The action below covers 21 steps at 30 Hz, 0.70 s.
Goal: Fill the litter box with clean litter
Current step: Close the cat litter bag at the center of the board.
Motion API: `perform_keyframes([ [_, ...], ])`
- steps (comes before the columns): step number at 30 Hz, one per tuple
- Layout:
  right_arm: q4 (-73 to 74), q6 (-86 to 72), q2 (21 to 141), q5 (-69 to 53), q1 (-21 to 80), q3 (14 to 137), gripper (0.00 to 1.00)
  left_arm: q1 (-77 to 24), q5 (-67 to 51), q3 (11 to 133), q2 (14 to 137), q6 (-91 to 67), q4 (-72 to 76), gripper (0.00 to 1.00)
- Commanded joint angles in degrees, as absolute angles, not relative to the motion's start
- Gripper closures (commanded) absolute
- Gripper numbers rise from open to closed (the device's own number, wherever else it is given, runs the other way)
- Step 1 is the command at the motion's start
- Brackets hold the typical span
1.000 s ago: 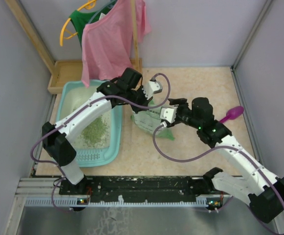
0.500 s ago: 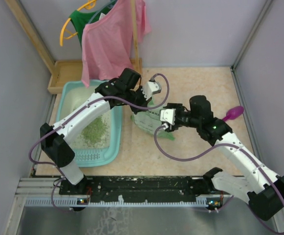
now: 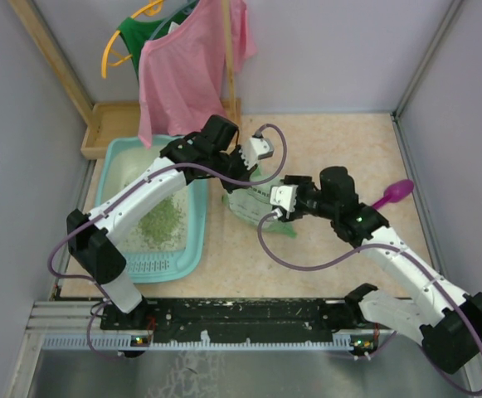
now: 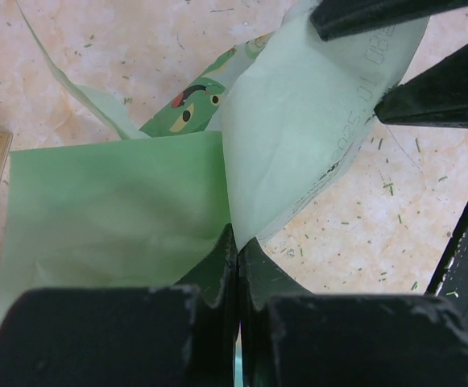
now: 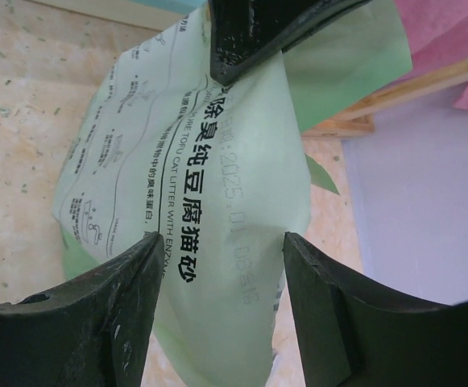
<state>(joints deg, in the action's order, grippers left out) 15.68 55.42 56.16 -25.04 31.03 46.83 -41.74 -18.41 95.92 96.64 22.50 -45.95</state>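
- On the left side of the pale speckled table (image 3: 340,141), the big light-teal plastic litter box (image 3: 126,176) is found.
- A small grainy green heap of clean litter (image 3: 162,222) is spread on its whitish floor.
- Just right of the box, a pale green printed bag (image 3: 253,207) is held up.
- Its top edge is pinched tight by the left gripper (image 4: 238,242).
- The right gripper (image 5: 221,258) is spread wide, with one finger on each side of the bag; no touch can be made out.
- A magenta plastic scoop (image 3: 394,195) is laid well apart, far right.
- A flat wooden tray (image 3: 112,124) is set behind the box.
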Motion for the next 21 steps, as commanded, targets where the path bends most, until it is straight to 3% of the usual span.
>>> perform_keyframes([
  [1, 10.9, 55.9, 56.0, -20.8, 31.7, 46.2, 0.40, -41.6, -21.4, 98.3, 91.5, 21.4, -38.7, 1.00],
  [14, 16.1, 56.9, 57.1, -24.4, 31.7, 44.9, 0.48, -41.6, -21.0, 98.6, 92.2, 21.6, -37.9, 1.00],
  [16, 16.9, 56.7, 57.3, -25.1, 31.6, 45.2, 0.63, -41.6, -20.8, 98.5, 92.2, 21.7, -37.8, 1.00],
  [17, 17.7, 56.7, 57.5, -25.6, 31.6, 45.6, 0.84, -41.6, -20.7, 98.4, 92.2, 21.7, -37.8, 1.00],
  [18, 17.6, 55.9, 57.5, -25.9, 31.5, 45.8, 1.00, -41.6, -20.5, 98.4, 92.2, 22.0, -37.8, 1.00],
  [21, 19.9, 56.0, 57.5, -28.2, 31.0, 46.8, 1.00, -41.6, -20.0, 98.4, 92.1, 22.1, -37.1, 1.00],
])
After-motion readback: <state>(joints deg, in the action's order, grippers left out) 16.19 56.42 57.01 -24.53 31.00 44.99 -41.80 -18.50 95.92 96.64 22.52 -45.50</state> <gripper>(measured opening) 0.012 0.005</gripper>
